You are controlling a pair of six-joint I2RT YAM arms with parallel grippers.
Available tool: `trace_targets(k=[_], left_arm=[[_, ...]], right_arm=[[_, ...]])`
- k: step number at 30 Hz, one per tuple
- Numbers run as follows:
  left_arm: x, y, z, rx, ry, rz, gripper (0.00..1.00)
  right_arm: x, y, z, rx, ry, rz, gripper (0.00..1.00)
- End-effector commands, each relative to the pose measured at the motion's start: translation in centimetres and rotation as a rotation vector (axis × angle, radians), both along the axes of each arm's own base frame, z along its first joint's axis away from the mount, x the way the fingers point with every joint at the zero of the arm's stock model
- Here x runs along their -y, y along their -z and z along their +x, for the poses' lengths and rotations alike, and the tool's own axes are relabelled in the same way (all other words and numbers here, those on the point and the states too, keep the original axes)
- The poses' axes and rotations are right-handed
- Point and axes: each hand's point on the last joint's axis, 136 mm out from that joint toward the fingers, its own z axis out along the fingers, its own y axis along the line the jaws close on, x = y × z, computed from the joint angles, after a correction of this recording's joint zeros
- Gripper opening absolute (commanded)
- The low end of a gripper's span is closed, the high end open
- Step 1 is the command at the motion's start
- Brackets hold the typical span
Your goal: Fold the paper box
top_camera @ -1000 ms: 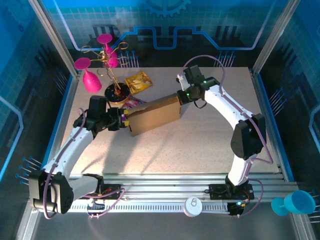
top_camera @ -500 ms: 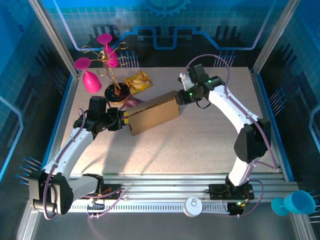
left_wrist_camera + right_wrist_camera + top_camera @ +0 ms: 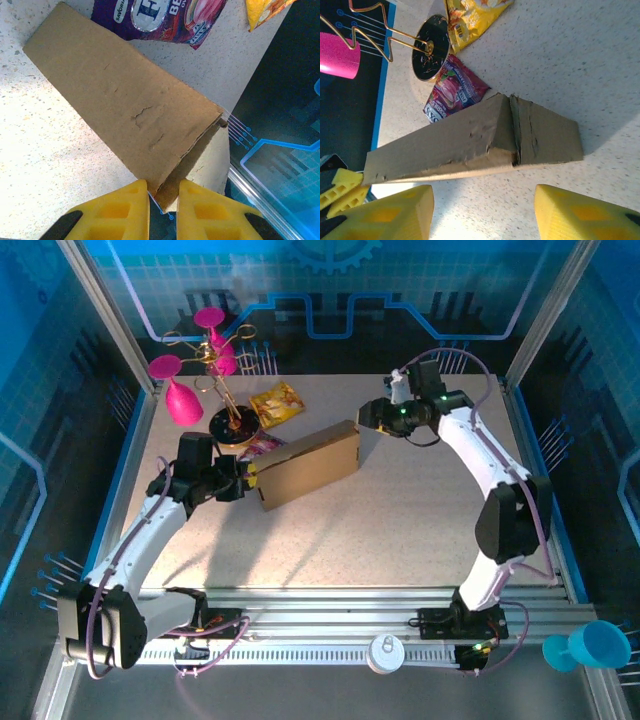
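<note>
From above, the paper box [image 3: 305, 465] stands on its long narrow side across the middle of the counter [image 3: 400, 520], slanting from near left to far right. The left end effector [image 3: 243, 480] is right at the box's near-left end. The right end effector [image 3: 368, 412] hangs just off the far-right end, apart from the cardboard. Behind the box there's a purple snack packet [image 3: 262, 446] tucked partly under its far edge, a yellow snack packet [image 3: 277, 403] further back, and a wire stand [image 3: 230, 425] carrying a pink cup [image 3: 183, 400].

Over to the left wrist camera: the two yellow fingers [image 3: 120, 210] stand narrow, almost together, and the box's [image 3: 130, 105] corner edge sits pinched between them. The cardboard runs away across the counter, and the purple packet [image 3: 160, 15] touches its long side.

Now the right wrist camera: the right end effector [image 3: 482, 210] is wide, its yellow fingers [image 3: 385, 210] far apart with bare counter between them, gripping nothing. The box [image 3: 470, 145] lies beyond them, its end flap creased and slightly raised. The purple packet [image 3: 452, 95] is just behind it, and the stand's dark round base [image 3: 431, 47] and the yellow packet [image 3: 470, 17] are beyond that.
</note>
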Motion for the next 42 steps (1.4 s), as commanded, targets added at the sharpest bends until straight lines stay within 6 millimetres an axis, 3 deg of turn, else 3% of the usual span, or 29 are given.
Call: trace_targets(k=[1,12,22,27,32,37,42], left_arm=[[-0.3,2.5,-1.2,-0.085,-0.002,0.026,0.18],[-0.3,2.5,-1.2,-0.08,-0.001,0.027,0.17],[-0.3,2.6,-1.3,-0.082,0.002,0.027,0.15],[-0.3,2.6,-1.3,-0.08,0.007,0.03,0.12],[0.5,2.2,-1.0,-0.04,0.047,0.018,0.07],[3.0,1.7,-2.2,0.016,0.151,0.016,0.07],[6.7,2.5,-5.0,0.045,0.279,0.02,0.13]], right_arm=[[-1.3,0.2,1.2,-0.059,0.016,0.09,0.55],[-0.7,3.5,2.2,-0.151,0.063,0.113,0.54],[0.2,6.5,0.7,-0.237,0.11,0.189,0.23],[0.3,6.7,0.4,-0.241,0.111,0.191,0.11],[0.6,6.0,0.2,-0.219,0.115,0.182,0.1],[2.6,5.4,-1.3,-0.173,0.127,0.115,0.1],[7.7,7.2,-4.3,-0.15,0.216,0.014,0.23]])
